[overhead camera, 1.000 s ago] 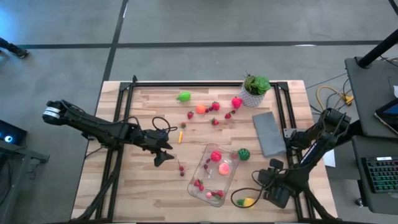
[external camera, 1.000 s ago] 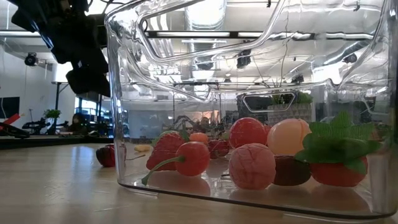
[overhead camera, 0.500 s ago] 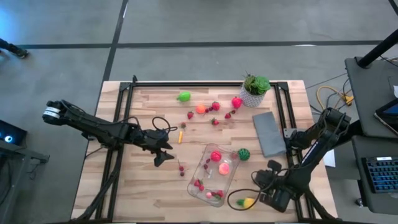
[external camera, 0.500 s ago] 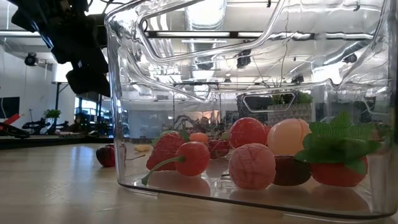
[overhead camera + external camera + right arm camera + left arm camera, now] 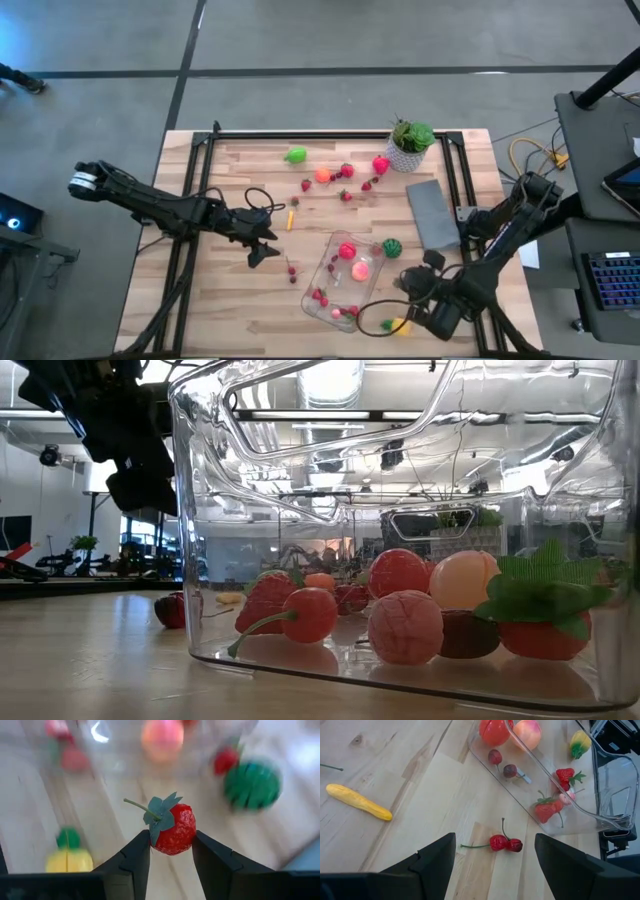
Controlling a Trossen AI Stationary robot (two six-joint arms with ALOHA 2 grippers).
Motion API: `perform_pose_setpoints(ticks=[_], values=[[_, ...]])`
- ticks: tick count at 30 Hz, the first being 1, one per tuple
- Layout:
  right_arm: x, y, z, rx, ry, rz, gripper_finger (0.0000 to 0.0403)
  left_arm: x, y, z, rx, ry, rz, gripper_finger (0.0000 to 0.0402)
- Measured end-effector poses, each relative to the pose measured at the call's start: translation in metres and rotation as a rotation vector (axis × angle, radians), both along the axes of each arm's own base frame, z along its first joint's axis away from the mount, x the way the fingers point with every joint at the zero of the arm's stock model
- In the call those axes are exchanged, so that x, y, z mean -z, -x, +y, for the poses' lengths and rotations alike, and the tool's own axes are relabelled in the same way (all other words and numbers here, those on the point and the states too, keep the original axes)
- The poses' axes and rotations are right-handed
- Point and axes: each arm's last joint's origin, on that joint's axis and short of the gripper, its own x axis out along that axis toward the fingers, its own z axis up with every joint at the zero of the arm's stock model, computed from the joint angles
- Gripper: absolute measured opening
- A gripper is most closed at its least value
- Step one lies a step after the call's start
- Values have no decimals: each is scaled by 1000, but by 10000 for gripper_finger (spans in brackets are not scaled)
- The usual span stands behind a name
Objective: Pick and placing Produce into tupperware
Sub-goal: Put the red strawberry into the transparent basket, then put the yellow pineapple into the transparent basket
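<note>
The left hand (image 5: pixel 268 243) hangs over the left-centre of the wooden counter (image 5: pixel 210 300), its fingers (image 5: pixel 432 862) spread apart with nothing between them. In the left wrist view a pair of red cherries (image 5: pixel 502 843) lies on the bare wood just ahead of the gap, apart from both fingers, and a small yellow piece (image 5: pixel 359 802) lies well off to one side. The counter's left edge and near-left corner carry no produce.

Toward the far edge, loose produce is scattered: a light green piece (image 5: pixel 296 155), an orange one (image 5: pixel 322 175), and several red berries (image 5: pixel 346 171) close together, with a larger red piece (image 5: pixel 381 165) just beside a potted plant (image 5: pixel 411 142).

The tupperware (image 5: pixel 345 277) sits near the middle of the near half, set at a slant, its near end close to the counter's front edge. Inside it lie a red ball (image 5: pixel 346 250), a pink-orange piece (image 5: pixel 360 269) and strawberries (image 5: pixel 320 297). A dark green piece (image 5: pixel 391 248) rests on the wood just beside its right wall.

A grey slab (image 5: pixel 432 213) lies along the right edge, leaving a narrow lane between it and the container.

The right hand (image 5: pixel 403 283) is at the container's right side, near the front edge, clamped on a strawberry (image 5: pixel 172 830) with green leaves. A yellow and green piece (image 5: pixel 398 325) lies on the wood close by it.
</note>
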Motion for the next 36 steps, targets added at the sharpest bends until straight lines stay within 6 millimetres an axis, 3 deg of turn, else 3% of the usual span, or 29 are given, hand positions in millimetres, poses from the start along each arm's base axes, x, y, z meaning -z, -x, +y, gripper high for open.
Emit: perform_pose_setpoints(ticks=[6, 9, 12, 18, 22, 30, 36], values=[[-43, -38, -16, -81, 102, -82, 132, 0, 0, 0, 0, 0, 0, 258], [-56, -59, -33, -91, 140, -111, 133, 0, 0, 0, 0, 0, -1, 258], [-59, -81, -51, -107, 110, -122, 134, 0, 0, 0, 0, 0, 0, 258], [-49, -120, -81, -128, -113, -126, 144, 0, 0, 0, -1, 0, 0, 258], [-39, -129, -90, -115, -149, -81, 167, 0, 0, 0, -1, 0, -1, 258], [-22, -137, -85, -71, -207, -28, 207, 0, 0, 0, -1, 0, -2, 258], [-24, -135, -89, 59, -166, -64, 228, 0, 0, 0, -1, 1, -4, 258]])
